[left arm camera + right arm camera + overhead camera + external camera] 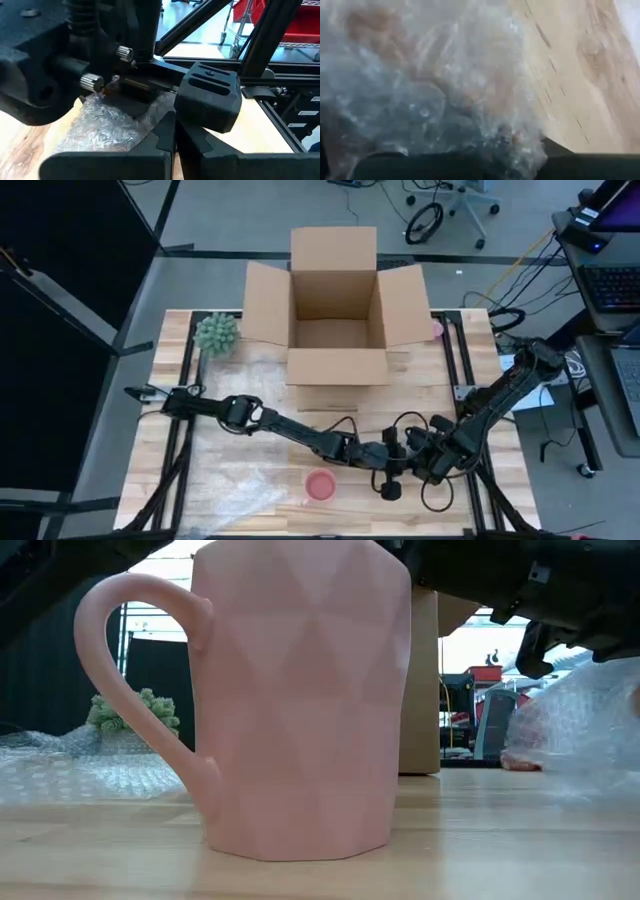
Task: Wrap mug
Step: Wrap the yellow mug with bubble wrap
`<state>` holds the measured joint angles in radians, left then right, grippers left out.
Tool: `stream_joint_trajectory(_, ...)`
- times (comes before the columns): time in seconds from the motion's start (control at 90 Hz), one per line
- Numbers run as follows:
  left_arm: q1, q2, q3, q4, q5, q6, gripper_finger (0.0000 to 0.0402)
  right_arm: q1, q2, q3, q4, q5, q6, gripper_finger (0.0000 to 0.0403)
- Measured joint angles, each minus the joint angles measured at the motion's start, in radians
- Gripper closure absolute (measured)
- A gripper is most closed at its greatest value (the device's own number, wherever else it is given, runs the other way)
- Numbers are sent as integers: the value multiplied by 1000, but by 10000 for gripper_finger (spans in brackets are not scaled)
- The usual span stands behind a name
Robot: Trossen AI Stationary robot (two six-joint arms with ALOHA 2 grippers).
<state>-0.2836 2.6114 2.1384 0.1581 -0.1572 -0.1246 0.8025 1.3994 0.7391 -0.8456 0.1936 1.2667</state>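
Filling the right wrist view — bubble wrap.

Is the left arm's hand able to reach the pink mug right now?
Probably yes. The mug stands uncovered on the table, close beside the left hand, with nothing between them.

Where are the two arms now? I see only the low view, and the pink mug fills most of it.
Observer: In the high view, the left arm and right arm meet just right of the mug, near the table's front edge. Neither touches it.
Operator: What is the crumpled plastic at my right edge?
Observer: Bubble wrap. The left wrist view shows it bunched under the right arm's end, just beyond the left fingers, which are shut.
Operator: Is the cardboard box behind open?
Observer: Yes. From above, the box has all four flaps folded out.
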Motion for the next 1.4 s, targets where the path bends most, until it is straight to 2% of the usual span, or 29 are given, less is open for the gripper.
stream_joint_trajectory(0.133, 0, 0, 0, 0, 3, 1, 402, 2, 0, -1, 14, 4, 7, 329)
stream_joint_trajectory(0.4, -1, 0, 0, -3, 13, 1, 401, -10, -14, 3, 14, -27, -8, 181)
stream_joint_trajectory(0.556, -1, 0, 0, -1, 19, 0, 402, -10, -79, 41, -39, -27, -16, 130)
stream_joint_trajectory(0.7, 0, 0, 0, -1, 22, 0, 402, -11, -147, 68, -94, -20, -40, 114)
stream_joint_trajectory(0.978, 0, 0, 0, 0, 22, 0, 402, -11, -288, 73, -146, -18, -55, 116)
stream_joint_trajectory(1.078, 0, 0, 0, 0, 22, 0, 402, -11, -346, 73, -130, -17, -62, 116)
stream_joint_trajectory(1.156, 0, 0, 0, 0, 22, 0, 402, -3, -380, 74, -49, -18, -89, 116)
stream_joint_trajectory(1.267, 0, 0, 0, 0, 22, 0, 402, 14, -381, 75, 40, -20, -124, 116)
stream_joint_trajectory(1.4, 1, 0, 0, -1, 22, 0, 402, 33, -303, 75, 39, -30, -124, 117)
